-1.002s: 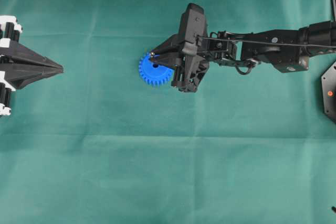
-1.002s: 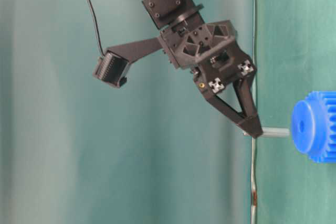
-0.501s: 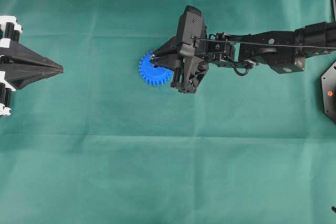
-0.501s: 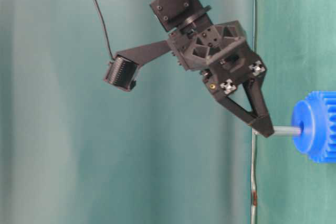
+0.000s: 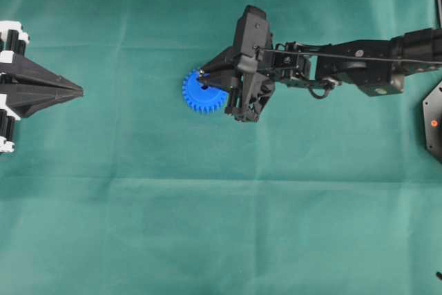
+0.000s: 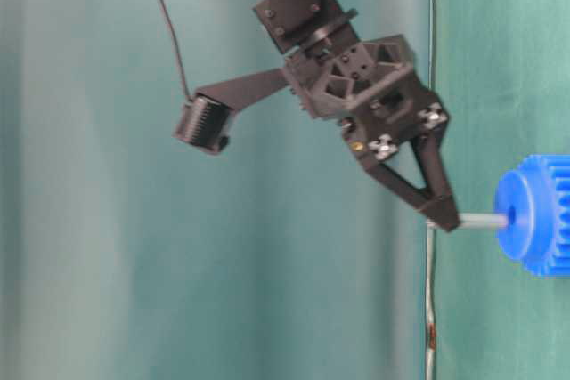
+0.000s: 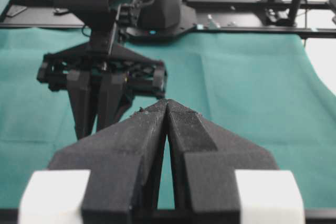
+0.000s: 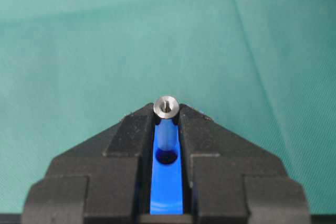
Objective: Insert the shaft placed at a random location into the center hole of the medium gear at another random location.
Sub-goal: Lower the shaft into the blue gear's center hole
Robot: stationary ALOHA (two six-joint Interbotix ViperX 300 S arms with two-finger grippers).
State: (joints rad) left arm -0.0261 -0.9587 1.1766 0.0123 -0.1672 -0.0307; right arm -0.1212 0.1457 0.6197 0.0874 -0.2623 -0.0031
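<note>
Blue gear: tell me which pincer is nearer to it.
Right. The right pincer hangs directly over the blue gear, shut on a metal pin whose tip meets the gear's center hole. The left pincer sits shut, far off at the table's left edge.

The right gripper [image 5: 202, 74] hangs over the blue gear [image 5: 203, 92] on the green table [image 5: 221, 226], the left gripper [image 5: 77, 90] well apart
</note>
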